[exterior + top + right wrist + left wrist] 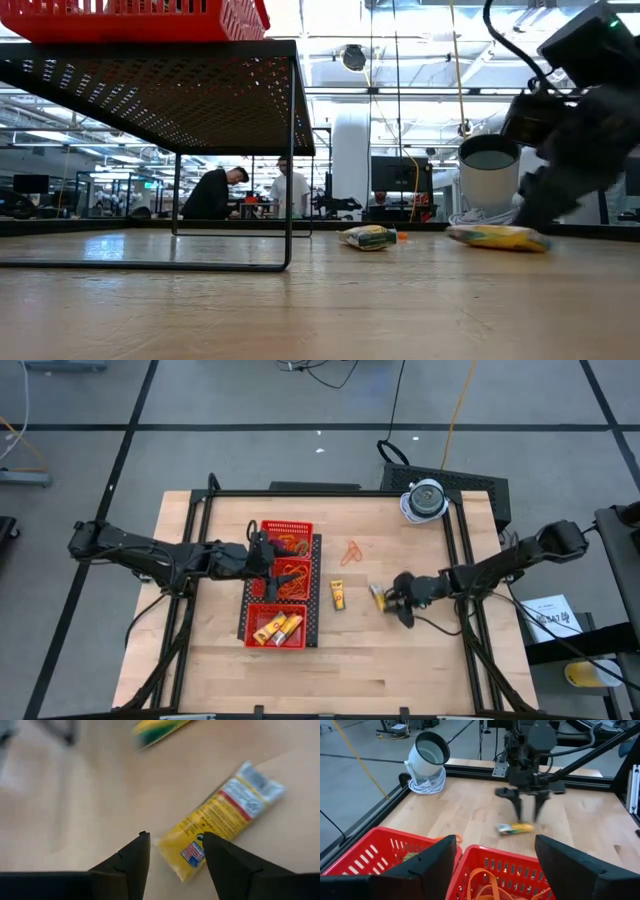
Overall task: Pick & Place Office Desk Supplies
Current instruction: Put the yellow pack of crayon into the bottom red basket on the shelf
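Bare wood surrounds the yellow packet (220, 822), which sits at the right gripper's (172, 851) spread fingertips, unclamped.

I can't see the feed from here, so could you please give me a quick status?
Right gripper open over yellow packet on table. Left gripper open above red tray. Nothing blocking.

Table (400, 660) I'm working on looks like pale wood – smooth, matt, visible plank seams. Tray (283, 585) reads as red plastic mesh sitting on a black perforated metal stand. The packet (220, 817) at my right gripper (172, 855) is glossy yellow printed film, crimped at the end. Gripper fingers look matt black plastic.
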Controlling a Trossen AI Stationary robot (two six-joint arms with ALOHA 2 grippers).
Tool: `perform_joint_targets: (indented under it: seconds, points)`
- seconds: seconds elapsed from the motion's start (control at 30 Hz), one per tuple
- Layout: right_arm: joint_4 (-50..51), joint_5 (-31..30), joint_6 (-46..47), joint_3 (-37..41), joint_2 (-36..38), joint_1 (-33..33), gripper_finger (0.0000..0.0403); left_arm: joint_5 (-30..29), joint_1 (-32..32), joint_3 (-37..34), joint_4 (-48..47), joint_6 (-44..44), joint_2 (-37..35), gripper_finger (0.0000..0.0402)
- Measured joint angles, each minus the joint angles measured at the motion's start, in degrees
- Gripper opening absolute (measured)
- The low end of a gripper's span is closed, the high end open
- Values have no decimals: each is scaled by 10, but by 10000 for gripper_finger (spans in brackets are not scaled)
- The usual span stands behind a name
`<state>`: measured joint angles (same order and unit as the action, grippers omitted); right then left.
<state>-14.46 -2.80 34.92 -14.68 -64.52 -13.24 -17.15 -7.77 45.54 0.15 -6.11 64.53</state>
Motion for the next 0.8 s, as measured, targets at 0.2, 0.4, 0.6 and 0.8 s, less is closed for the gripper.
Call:
perform_joint_targets:
  seconds: [0.2,0.4,0.6,0.8]
  points:
    - [-3,-190,-139,1,33,31,157,0,0,0,-1,0,0,274]
    - [-21,-235,-141,1,33,45,161,0,0,0,-5,-1,0,273]
    - [-18,-146,-131,1,25,43,238,0,0,0,-5,1,0,274]
    - [-18,-152,-110,1,-30,40,308,0,0,0,-5,9,0,273]
